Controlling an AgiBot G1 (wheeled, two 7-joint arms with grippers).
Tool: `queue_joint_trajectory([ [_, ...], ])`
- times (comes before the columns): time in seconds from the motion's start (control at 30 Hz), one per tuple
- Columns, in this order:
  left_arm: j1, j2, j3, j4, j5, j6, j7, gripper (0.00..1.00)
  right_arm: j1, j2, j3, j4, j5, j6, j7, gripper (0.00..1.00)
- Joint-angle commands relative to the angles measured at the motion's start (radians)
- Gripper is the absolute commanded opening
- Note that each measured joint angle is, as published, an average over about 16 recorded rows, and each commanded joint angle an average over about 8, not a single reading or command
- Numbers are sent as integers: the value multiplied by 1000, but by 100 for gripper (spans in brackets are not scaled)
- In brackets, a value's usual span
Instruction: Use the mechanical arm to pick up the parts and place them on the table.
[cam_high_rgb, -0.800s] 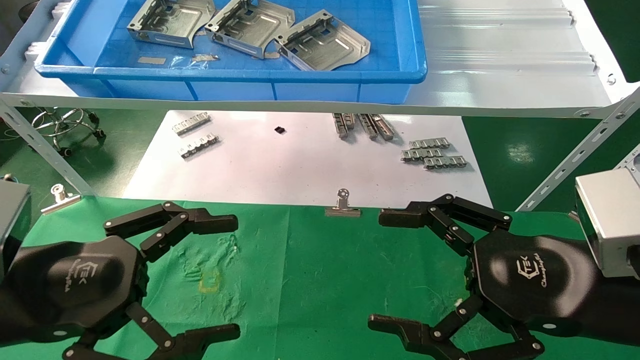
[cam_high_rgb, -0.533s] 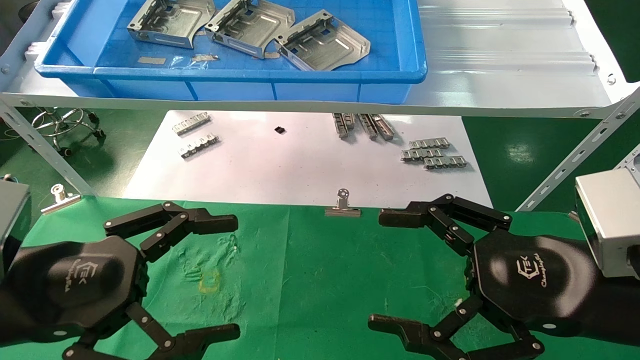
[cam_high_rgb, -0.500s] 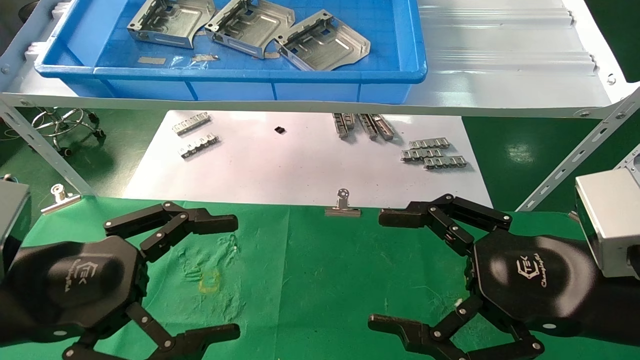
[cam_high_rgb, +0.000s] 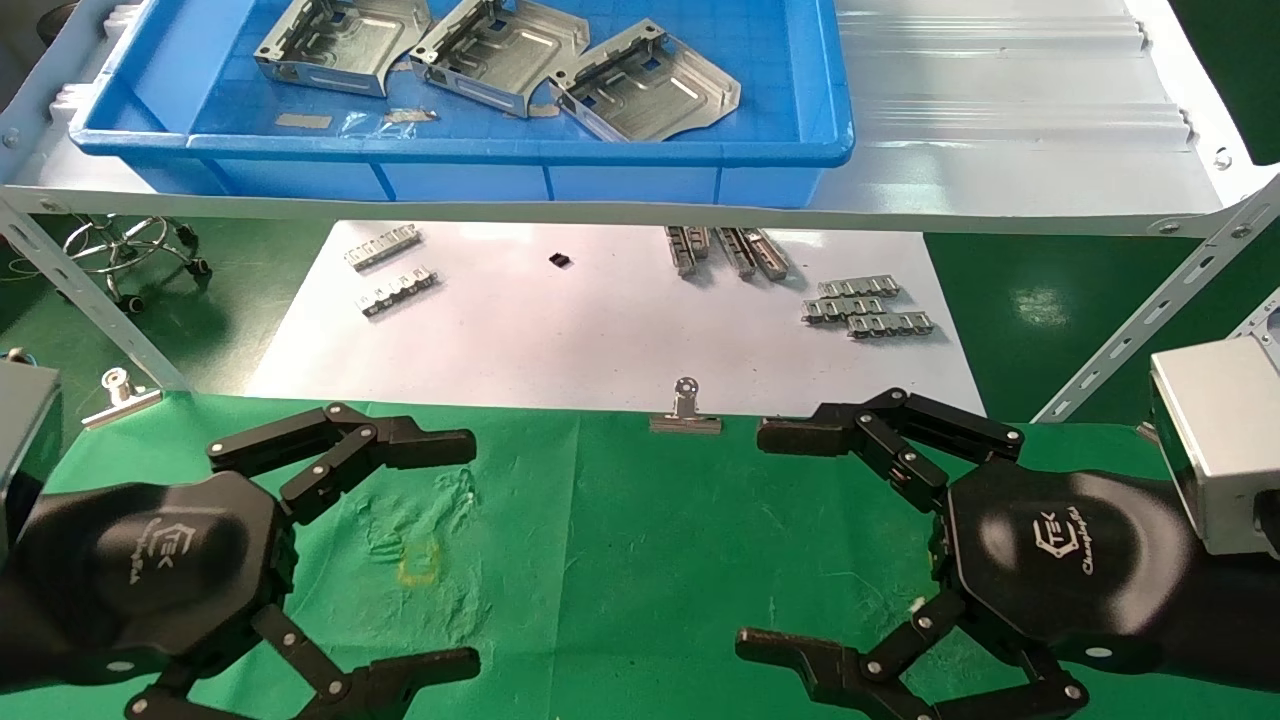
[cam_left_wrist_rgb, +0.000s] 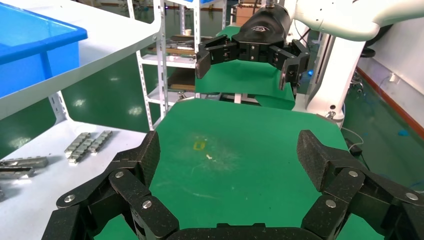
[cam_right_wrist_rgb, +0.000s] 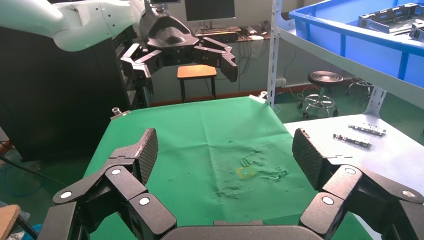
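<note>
Head view: glossy black left gripper (cam_high_rgb: 470, 553) and right gripper (cam_high_rgb: 752, 540) over near wrinkled green-cloth table (cam_high_rgb: 620, 540), fingers spread wide, nothing held. Shiny silver stamped sheet-metal parts (cam_high_rgb: 645, 85) far, inside blue plastic tray (cam_high_rgb: 460, 150) on silvery-white shelf (cam_high_rgb: 1010, 120).

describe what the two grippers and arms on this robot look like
Both look alike. The left gripper and right gripper each have a glossy black hexagonal body with a white "TEK" logo, and matte black linked fingers joined by silver pins, with ridged pads. The right wrist carries a silver-grey box. Seen from the wrist views, the arms behind are glossy white.
</note>
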Motion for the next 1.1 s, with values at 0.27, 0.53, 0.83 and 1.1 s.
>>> queue_joint_trajectory([
  [0.27,-26,25,-2,18,9,-57,-16,100,0,0,0,0,0,0,0,0],
  [0.53,-91,80,1,54,48,-185,-49,100,0,0,0,0,0,0,0,0],
  [0.83,-247,174,40,168,168,-345,-77,100,0,0,0,0,0,0,0,0],
  [1.1,-446,245,114,349,329,-450,-131,100,0,0,0,0,0,0,0,0],
])
